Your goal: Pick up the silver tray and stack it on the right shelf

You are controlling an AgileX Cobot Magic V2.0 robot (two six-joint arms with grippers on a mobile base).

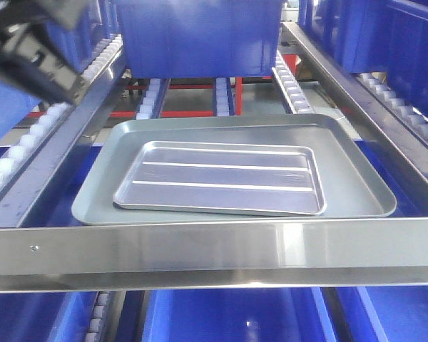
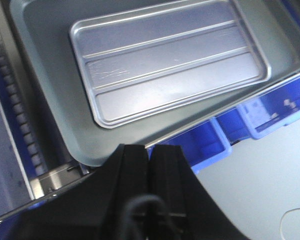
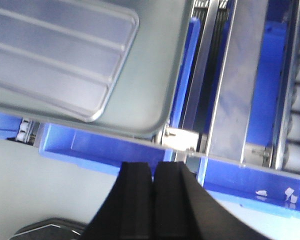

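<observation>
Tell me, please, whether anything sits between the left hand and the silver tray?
Nothing visible does. The left hand, shut and empty, hovers off the near edge of the grey tray; the silver tray lies uncovered inside that tray, open from above.

You find no readable text, label, brand or number on anything here; the white marks on the blue bin (image 3: 270,187) stay illegible.
</observation>
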